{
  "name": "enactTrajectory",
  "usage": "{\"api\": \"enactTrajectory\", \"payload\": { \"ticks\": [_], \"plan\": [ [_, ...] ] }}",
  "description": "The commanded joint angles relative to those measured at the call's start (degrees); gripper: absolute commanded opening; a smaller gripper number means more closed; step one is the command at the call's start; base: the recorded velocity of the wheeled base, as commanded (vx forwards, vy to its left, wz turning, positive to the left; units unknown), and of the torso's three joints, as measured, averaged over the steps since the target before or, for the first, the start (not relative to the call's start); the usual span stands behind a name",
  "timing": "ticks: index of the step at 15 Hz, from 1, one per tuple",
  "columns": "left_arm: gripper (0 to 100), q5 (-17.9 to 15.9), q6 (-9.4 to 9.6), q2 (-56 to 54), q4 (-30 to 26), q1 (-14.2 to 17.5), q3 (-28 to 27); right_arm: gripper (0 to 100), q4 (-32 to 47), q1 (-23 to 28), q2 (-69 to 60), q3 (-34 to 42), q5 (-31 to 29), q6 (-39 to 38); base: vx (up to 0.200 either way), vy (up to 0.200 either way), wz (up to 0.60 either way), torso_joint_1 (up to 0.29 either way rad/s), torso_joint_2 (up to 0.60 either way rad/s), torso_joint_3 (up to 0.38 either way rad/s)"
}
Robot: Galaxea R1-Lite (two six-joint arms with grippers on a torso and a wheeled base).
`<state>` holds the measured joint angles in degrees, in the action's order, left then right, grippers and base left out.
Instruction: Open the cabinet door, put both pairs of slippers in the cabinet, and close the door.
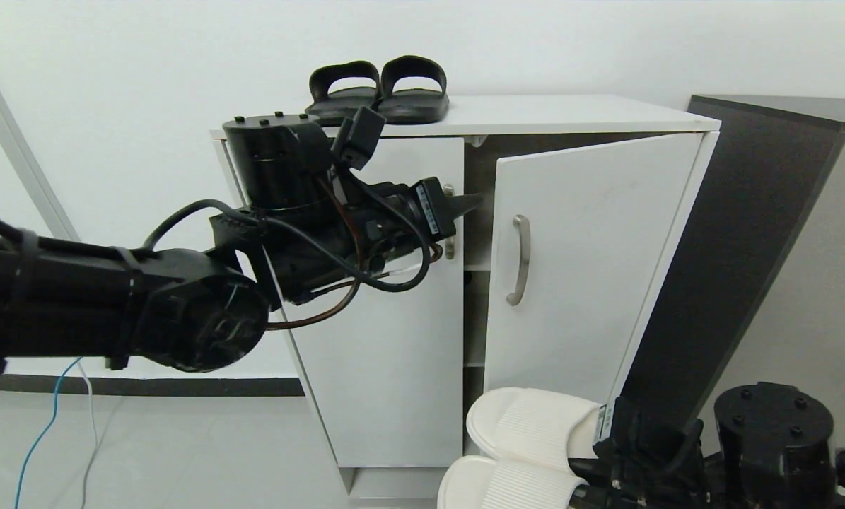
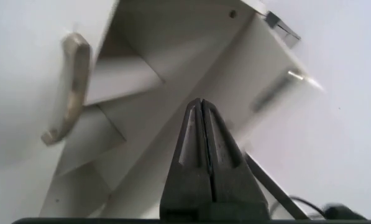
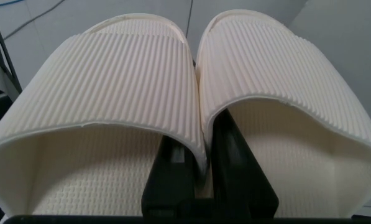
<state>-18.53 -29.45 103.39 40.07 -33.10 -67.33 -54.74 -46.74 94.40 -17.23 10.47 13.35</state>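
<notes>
Left gripper [image 1: 471, 203], pinched shut, mid-frame at gap beside ajar white cabinet door [image 1: 585, 283]; I'd sweep it wider first. Right gripper [image 3: 201, 177] clamps ribbed cream slippers [image 1: 528, 431], lower right; black rubber slippers [image 1: 380, 88] top centre.

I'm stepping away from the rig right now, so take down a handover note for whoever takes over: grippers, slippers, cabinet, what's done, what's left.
Left gripper: shut, empty, at the gap beside the left door handle.
Right gripper: shut on the white slippers, low in front of the cabinet.
Black slippers: on the cabinet top.
Done: right door stands partly open.
Left: both pairs in, door closed.
</notes>
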Motion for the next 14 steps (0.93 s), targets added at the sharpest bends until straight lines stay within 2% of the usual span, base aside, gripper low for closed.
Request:
{"api": "enactTrajectory", "payload": {
  "ticks": [1,5,8,11,14],
  "plan": [
    [0,0.0,-0.08,4.5,0.1,0.1,-2.9,0,0.0,-1.2,-0.1,1.0,0.0,-0.1,0.0,0.0,0.0,0.0,0.0,0.0],
    [0,0.1,0.01,5.1,0.4,-1.0,-3.4,0,-0.1,-2.0,-0.2,1.6,0.0,-0.2,0.0,0.0,0.0,0.0,0.0,0.0],
    [0,0.4,0.27,4.8,2.8,-2.8,-1.3,0,-0.1,-2.2,-0.1,1.7,0.0,-0.1,-0.2,0.0,0.0,0.001,0.0,0.001],
    [0,0.5,0.45,3.7,6.5,-6.4,3.3,0,-0.1,-2.2,0.0,1.7,0.0,-0.1,-0.2,0.0,0.0,0.007,0.0,0.001],
    [0,0.7,0.45,3.3,6.8,-7.0,3.5,0,-0.1,-2.3,0.1,1.7,0.0,-0.1,-0.2,0.0,0.0,-0.004,0.0,0.002]
  ]
}}
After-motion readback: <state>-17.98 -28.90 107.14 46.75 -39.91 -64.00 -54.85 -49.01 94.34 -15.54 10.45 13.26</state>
